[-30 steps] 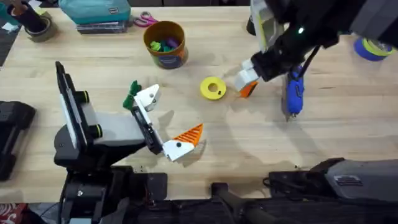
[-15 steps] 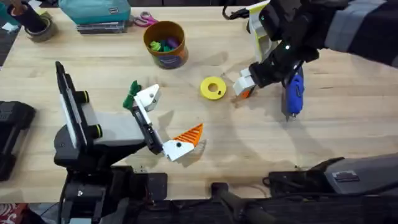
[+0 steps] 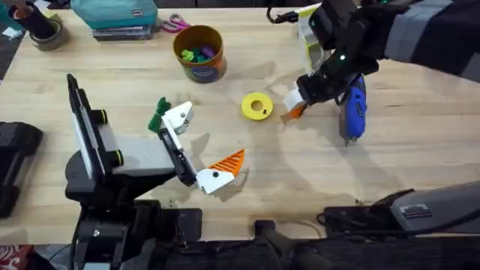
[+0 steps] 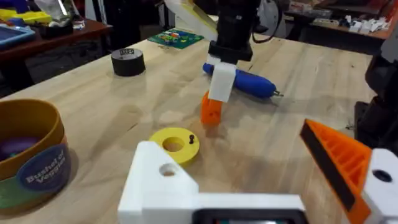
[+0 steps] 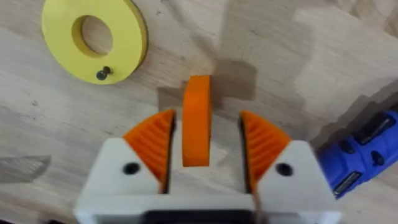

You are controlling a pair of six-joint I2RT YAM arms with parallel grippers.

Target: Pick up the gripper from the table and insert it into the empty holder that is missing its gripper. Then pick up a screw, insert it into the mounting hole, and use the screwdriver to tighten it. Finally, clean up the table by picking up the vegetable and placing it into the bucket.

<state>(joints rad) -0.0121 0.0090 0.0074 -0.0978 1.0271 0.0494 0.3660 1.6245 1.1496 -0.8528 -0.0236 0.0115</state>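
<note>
We are in step 1, the pick-up of the gripper. Our right gripper is down over it on the table, just right of the yellow ring and just left of the screwdriver. The jaws stand spread with the orange piece between the 2 pads, a thin gap showing on each side, so we judge it is not yet pinched. The next move calls for closing squarely on its flat sides, lifting, then carrying it left and nearer to the holder on our left gripper, whose jaws rest wide apart and hold nothing.

The right wrist view shows the centring and those 2 gaps, plus a small screw lying on the ring, which the overhead view does not resolve. The left wrist view shows the bare mount with its hole and the piece standing on the wood. The overhead view alone gives the layout: the vegetable on the table just left of the raised holder, and the bucket at the far side.
</note>
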